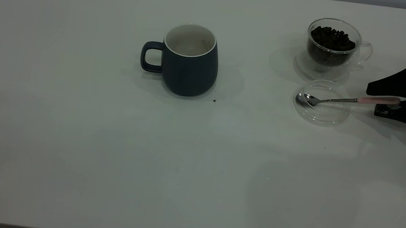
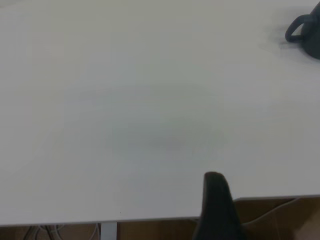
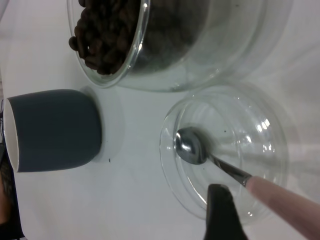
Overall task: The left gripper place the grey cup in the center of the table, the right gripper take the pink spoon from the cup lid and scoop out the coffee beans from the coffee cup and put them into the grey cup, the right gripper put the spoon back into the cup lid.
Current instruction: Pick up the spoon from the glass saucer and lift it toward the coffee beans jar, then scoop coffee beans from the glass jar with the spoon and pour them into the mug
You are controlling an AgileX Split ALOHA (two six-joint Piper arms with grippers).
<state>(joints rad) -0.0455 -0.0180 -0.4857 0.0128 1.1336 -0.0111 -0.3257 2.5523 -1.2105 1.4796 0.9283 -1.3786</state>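
Currently the rounded dark blue-grey mug [image 1: 190, 61] is standing mid-table, apparently empty, while the black right gripper [image 1: 394, 102], near the right edge, is straddling the pink-handled steel spoon's [image 1: 348, 100] handle, jaws apart, its bowl lying in the clear glass lid [image 1: 321, 113]; scooping is pending.

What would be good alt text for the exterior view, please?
The right gripper reaches in from the right edge, its fingers around the pink spoon, whose bowl rests in the glass lid. Behind the lid stands a glass cup of coffee beans; a grey cup stands mid-table.
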